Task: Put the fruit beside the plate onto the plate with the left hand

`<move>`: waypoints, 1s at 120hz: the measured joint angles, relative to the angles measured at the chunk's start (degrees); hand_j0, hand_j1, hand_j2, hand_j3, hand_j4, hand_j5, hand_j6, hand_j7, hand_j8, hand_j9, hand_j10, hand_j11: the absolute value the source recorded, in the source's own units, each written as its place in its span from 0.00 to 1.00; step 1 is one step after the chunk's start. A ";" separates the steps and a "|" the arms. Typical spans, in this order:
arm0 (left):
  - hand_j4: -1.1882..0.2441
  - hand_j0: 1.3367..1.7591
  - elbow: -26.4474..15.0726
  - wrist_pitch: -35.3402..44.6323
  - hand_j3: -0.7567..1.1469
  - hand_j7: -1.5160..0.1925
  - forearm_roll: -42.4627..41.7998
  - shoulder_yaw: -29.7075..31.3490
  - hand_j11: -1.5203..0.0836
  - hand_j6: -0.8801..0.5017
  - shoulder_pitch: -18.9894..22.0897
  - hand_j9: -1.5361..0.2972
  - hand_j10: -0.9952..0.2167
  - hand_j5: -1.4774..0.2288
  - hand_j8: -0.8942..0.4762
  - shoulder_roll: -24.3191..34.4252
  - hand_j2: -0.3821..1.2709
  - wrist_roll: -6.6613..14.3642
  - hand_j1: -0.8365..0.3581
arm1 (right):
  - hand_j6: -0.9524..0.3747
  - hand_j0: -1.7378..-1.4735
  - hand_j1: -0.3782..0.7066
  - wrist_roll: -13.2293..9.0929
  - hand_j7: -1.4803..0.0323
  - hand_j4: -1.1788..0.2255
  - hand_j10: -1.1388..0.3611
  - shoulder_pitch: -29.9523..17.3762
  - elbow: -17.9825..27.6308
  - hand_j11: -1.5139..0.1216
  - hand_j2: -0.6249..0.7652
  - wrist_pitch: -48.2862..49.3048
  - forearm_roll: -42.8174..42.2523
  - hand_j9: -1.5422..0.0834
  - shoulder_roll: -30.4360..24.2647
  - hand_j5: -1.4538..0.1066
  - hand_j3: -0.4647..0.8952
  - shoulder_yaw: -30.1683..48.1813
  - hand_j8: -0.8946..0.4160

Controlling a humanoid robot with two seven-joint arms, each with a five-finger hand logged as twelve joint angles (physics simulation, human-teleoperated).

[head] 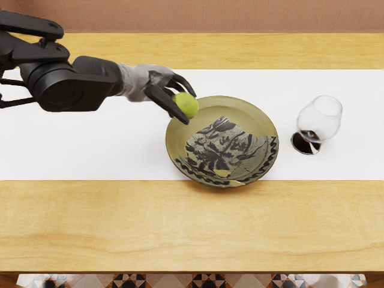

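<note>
One arm in view. We note the left hand (162, 89) clamped on the fruit (187, 105), at the plate's (259, 117) rim, 10 o'clock side. Plate centre lies at 4 o'clock from the hand. Fruit is round, no long axis. We judge: short carry, then release. Glass (321, 117) at 3 o'clock, well apart.

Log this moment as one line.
left hand: shut on green fruit, at plate left rim | fruit: not yet released | right hand: not in view | glass: right of plate

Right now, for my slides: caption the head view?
Left hand holds a green fruit above the plate's rim, a wine glass nearby.
</note>
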 joint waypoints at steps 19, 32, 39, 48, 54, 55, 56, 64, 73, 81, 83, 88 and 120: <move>0.46 0.73 4.89 0.02 0.40 0.25 0.43 -3.72 0.27 0.41 3.62 0.25 0.18 0.20 0.36 -5.89 0.40 0.10 0.45 | 0.71 0.30 0.04 0.00 0.97 0.83 0.75 0.00 0.00 0.91 0.45 0.01 0.00 0.94 0.00 0.92 0.34 0.00 0.67; 0.42 0.74 6.77 2.67 0.40 0.26 0.56 -4.46 0.28 0.40 5.77 0.25 0.17 0.20 0.38 -8.43 0.46 0.12 0.43 | 0.71 0.30 0.04 0.00 0.97 0.83 0.75 0.00 0.00 0.91 0.45 0.01 0.01 0.94 0.00 0.92 0.34 0.00 0.67; 0.41 0.74 7.53 4.39 0.40 0.25 0.64 -4.65 0.28 0.40 6.88 0.25 0.17 0.21 0.40 -9.34 0.48 0.08 0.42 | 0.71 0.30 0.04 0.00 0.97 0.83 0.75 0.00 0.00 0.91 0.45 0.02 0.00 0.94 0.00 0.92 0.34 0.00 0.67; 0.39 0.74 8.08 7.21 0.40 0.25 1.01 -4.72 0.29 0.43 7.86 0.26 0.17 0.20 0.42 -9.99 0.50 0.06 0.39 | 0.71 0.30 0.04 0.00 0.97 0.83 0.75 0.01 0.00 0.91 0.45 0.01 -0.01 0.94 0.00 0.92 0.34 0.00 0.67; 0.38 0.74 8.34 9.56 0.40 0.25 1.58 -4.64 0.29 0.43 9.19 0.26 0.17 0.22 0.42 -12.36 0.53 0.09 0.37 | 0.71 0.30 0.04 0.00 0.97 0.83 0.75 0.01 0.00 0.91 0.45 0.01 -0.01 0.94 0.00 0.92 0.34 0.00 0.67; 0.37 0.74 8.36 9.99 0.40 0.25 1.65 -4.64 0.29 0.44 9.44 0.26 0.17 0.22 0.42 -12.67 0.51 0.09 0.39 | 0.71 0.30 0.04 0.00 0.97 0.83 0.75 0.00 0.00 0.91 0.45 0.01 -0.02 0.94 0.00 0.92 0.34 0.00 0.67; 0.37 0.75 8.38 10.40 0.40 0.25 1.72 -4.63 0.29 0.44 9.61 0.26 0.17 0.21 0.41 -12.87 0.49 0.08 0.40 | 0.71 0.30 0.04 0.00 0.97 0.83 0.75 0.00 0.00 0.91 0.45 0.01 -0.01 0.94 0.00 0.92 0.34 0.00 0.67; 0.36 0.74 8.53 12.77 0.40 0.26 2.17 -4.48 0.29 0.42 9.90 0.26 0.17 0.21 0.40 -13.26 0.51 0.06 0.39 | 0.71 0.30 0.04 0.00 0.97 0.83 0.75 0.00 0.00 0.91 0.45 0.01 -0.01 0.94 0.00 0.92 0.34 0.00 0.67; 0.38 0.75 8.61 14.30 0.40 0.31 2.41 -4.25 0.35 0.41 10.65 0.31 0.21 0.27 0.40 -13.86 0.48 -0.08 0.42 | 0.71 0.30 0.04 0.00 0.97 0.83 0.75 0.01 0.00 0.91 0.45 0.00 0.00 0.94 0.00 0.92 0.34 0.00 0.67; 0.50 0.75 8.62 15.15 0.40 0.46 2.46 -4.03 0.50 0.46 10.70 0.45 0.36 0.43 0.46 -14.00 0.41 -0.24 0.57 | 0.71 0.30 0.04 0.00 0.97 0.83 0.75 0.01 0.00 0.91 0.45 0.01 -0.01 0.94 0.00 0.92 0.34 0.00 0.67; 0.52 0.75 8.61 15.29 0.40 0.50 2.46 -3.98 0.54 0.48 10.70 0.48 0.39 0.46 0.48 -14.00 0.40 -0.26 0.60 | 0.71 0.30 0.04 0.00 0.97 0.83 0.75 0.01 0.00 0.91 0.45 0.01 -0.01 0.94 0.00 0.92 0.34 0.00 0.67; 0.58 0.75 8.55 15.56 0.40 0.57 2.48 -3.81 0.61 0.50 10.62 0.54 0.47 0.53 0.51 -14.00 0.37 -0.31 0.67 | 0.71 0.30 0.04 0.00 0.97 0.83 0.75 0.01 0.00 0.91 0.45 0.00 0.00 0.94 0.00 0.92 0.34 0.00 0.67; 0.76 0.76 3.80 -6.83 0.40 0.80 2.43 3.00 0.85 0.60 7.50 0.75 0.72 0.77 0.61 18.74 0.27 -0.22 0.90 | 0.71 0.30 0.04 0.00 0.97 0.83 0.75 0.00 0.00 0.91 0.45 0.00 0.02 0.94 0.00 0.92 0.34 0.00 0.67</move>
